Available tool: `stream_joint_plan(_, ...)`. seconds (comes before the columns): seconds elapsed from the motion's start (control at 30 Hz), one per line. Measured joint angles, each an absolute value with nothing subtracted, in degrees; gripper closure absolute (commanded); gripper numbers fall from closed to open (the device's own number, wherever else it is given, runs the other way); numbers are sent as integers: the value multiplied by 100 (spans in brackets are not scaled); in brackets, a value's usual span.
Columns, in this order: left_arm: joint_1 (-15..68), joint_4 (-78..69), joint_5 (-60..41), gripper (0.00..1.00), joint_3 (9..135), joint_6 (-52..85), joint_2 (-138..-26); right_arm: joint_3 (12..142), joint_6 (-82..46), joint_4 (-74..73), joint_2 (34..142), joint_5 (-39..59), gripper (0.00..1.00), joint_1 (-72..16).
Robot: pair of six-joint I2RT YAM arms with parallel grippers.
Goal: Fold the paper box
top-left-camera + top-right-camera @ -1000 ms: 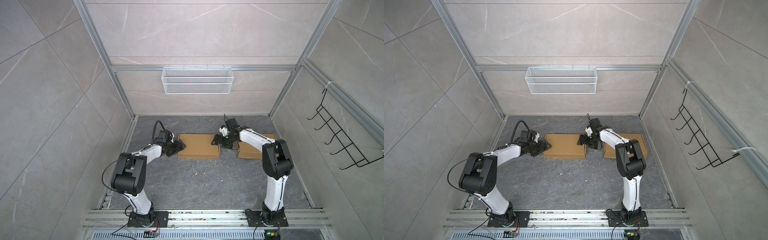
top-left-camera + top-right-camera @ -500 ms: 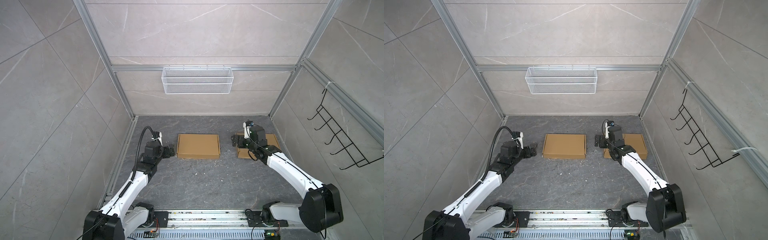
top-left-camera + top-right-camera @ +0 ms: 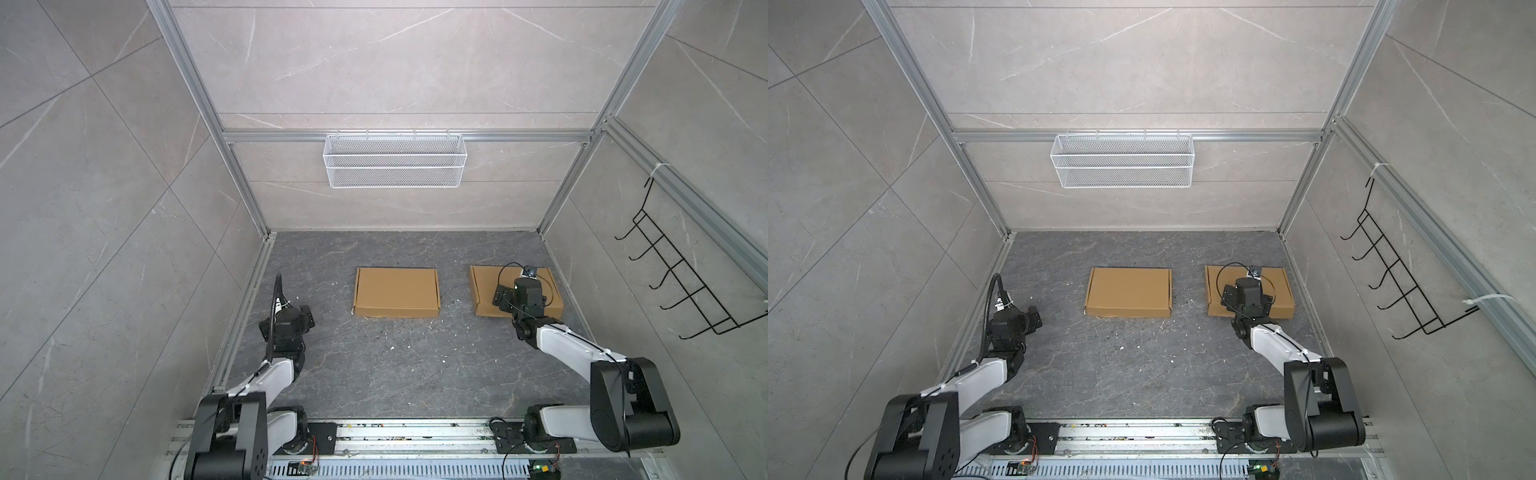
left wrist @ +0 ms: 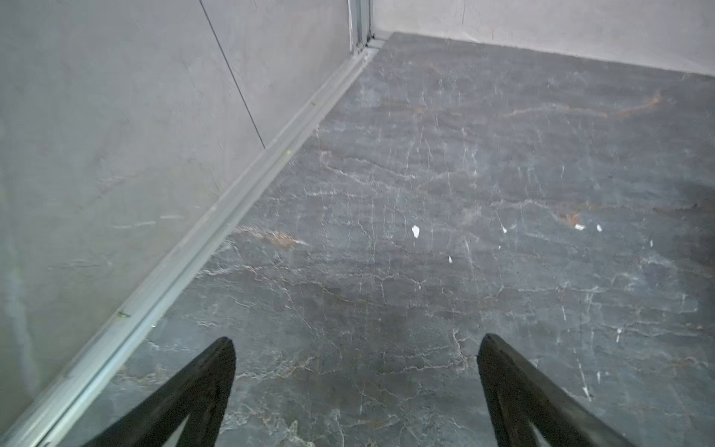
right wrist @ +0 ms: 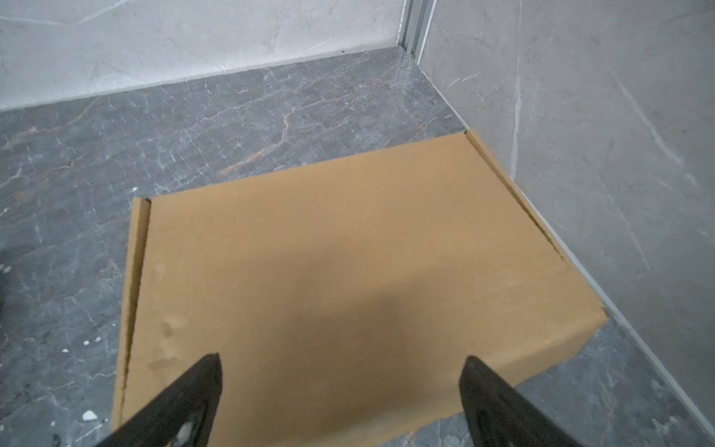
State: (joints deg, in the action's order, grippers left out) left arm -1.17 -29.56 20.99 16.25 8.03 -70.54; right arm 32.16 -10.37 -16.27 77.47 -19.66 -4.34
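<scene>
Left pincer [image 4: 356,340] hangs with its jaws spread wide and nothing between them. There is only bare dark grey veined stone floor [image 4: 425,174] beneath it, over by the 9 o'clock wall. Right pincer [image 5: 342,358], same story: jaws gaping, empty. It hovers above a second brown cardboard box [image 5: 348,240] parked at 3 o'clock against the side wall. Whether the tips touch that lid I can't tell, though they look clear of it. Now the one to watch: the flat brown cardboard box [image 3: 397,298] sits dead centre of the floor, lid down and looking already closed up, its long axis running 9 to 3. From the left pincer it lies at about 2 o'clock, from the right pincer straight off at 9 o'clock, and it is apart from both. Neither arm looks clearly nearer, I reckon, but the left has bare floor all the way in. If a flap needs pressing, either one would come at a short end of that box.
</scene>
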Motion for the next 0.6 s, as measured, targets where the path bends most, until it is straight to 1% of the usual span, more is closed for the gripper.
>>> stream_joint_plan(0.13, -226, -3662, 1468, 0, 1667, 545, -7671, 2936, -821, -2611, 7749, -1623, 6, -425)
stream_joint_plan(0.3, -266, -4241, 1133, 0, 1682, 419, -8062, 2882, -694, -2729, 7505, -1592, 6, -425)
stream_joint_plan(0.4, -266, -4628, 1055, 0, 1686, 388, -8313, 2462, -705, -3256, 7437, -1658, 5, -419)
stream_joint_plan(0.53, -268, -4687, 1028, 0, 1726, 386, -8580, 2060, -659, -3850, 8049, -1568, 7, -375)
stream_joint_plan(0.6, -268, -4683, 1031, 0, 1750, 386, -8584, 1968, -572, -4202, 8309, -1387, 5, -390)
